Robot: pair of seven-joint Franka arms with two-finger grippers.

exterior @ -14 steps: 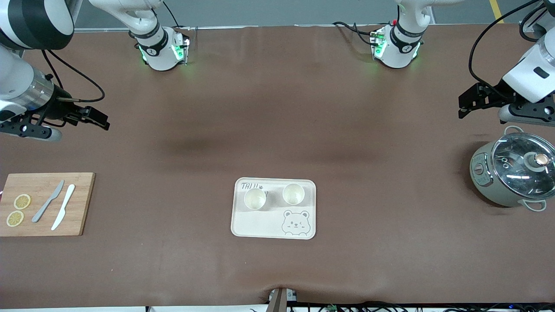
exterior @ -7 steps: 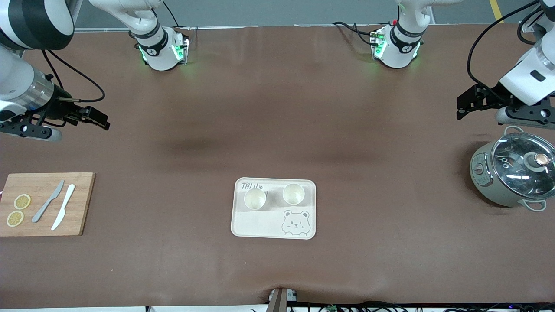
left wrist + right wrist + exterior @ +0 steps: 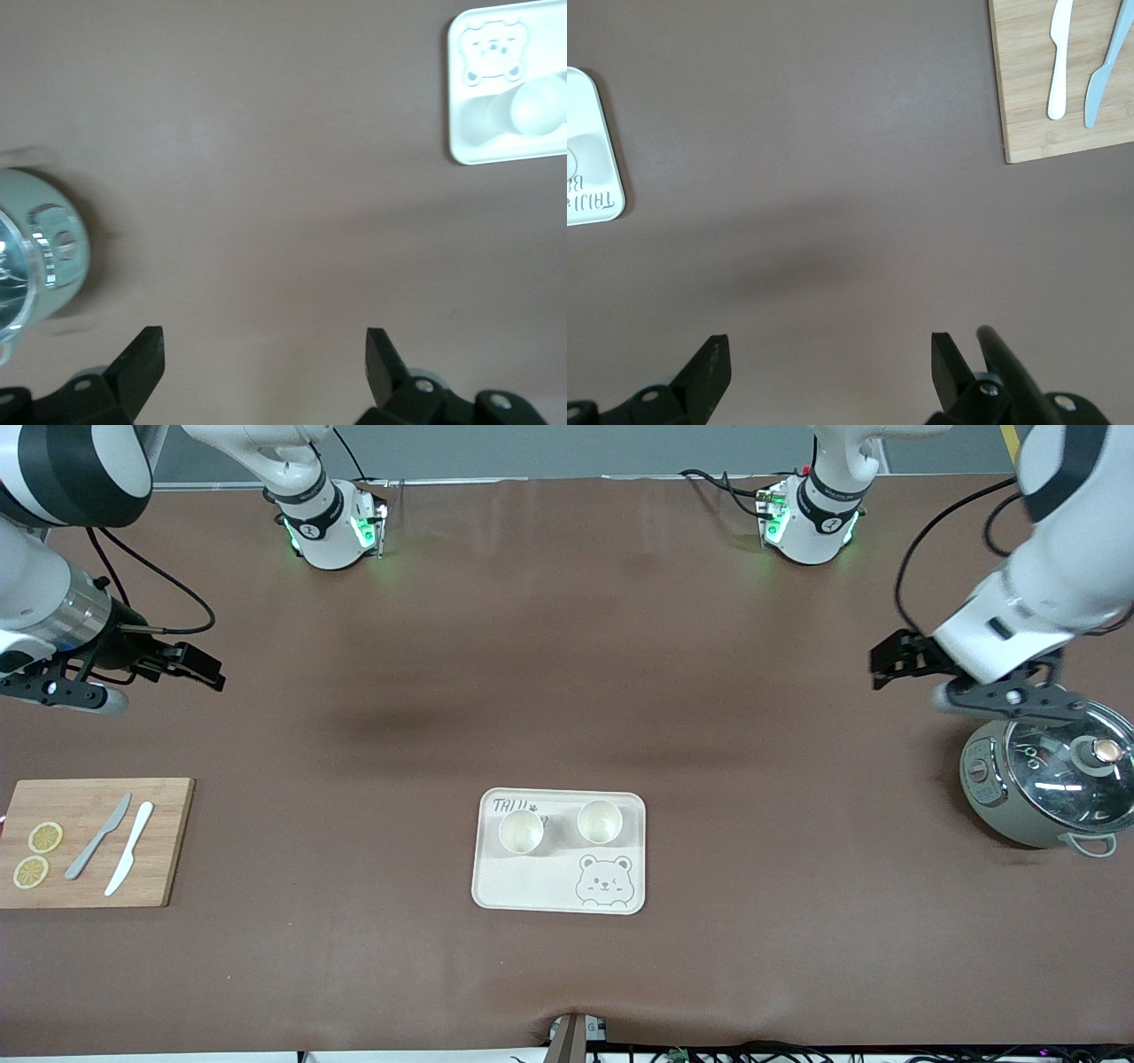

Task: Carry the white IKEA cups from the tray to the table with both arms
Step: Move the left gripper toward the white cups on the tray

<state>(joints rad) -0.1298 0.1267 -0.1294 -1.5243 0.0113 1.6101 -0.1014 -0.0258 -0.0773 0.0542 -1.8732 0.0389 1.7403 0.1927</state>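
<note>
**A:** Starting with the cups: where are they found?

**B:** Two white IKEA cups are seen standing upright on the bear tray (image 3: 532, 890), which lies on the brown table (image 3: 567, 691) about midway between the two arms' ends and nearer to the front camera than the arm bases. One cup (image 3: 521, 833) is set toward the right arm's end of the tray, the other cup (image 3: 600, 822) toward the left arm's end. They are placed side by side with a small gap between them, and the printed bear is found nearer to the front camera than both.

**A:** How is the left gripper held?

**B:** The left gripper (image 3: 890, 662) is held in the air over bare table, near the grey-green pot (image 3: 992, 797) with the glass lid at the left arm's end. Its fingers (image 3: 142, 359) are spread wide apart and nothing is gripped between them.

**A:** And the right gripper?

**B:** The right gripper (image 3: 199, 666) is held over bare table at the right arm's end, well apart from the tray. Its fingers (image 3: 709, 363) are likewise spread wide, and nothing is held.

**A:** What else is laid out?

**B:** A wooden cutting board (image 3: 168, 841) is placed at the right arm's end. On it a grey knife (image 3: 97, 837) and a white knife (image 3: 129, 860) are laid side by side, with two lemon slices (image 3: 37, 855) beside them.
</note>
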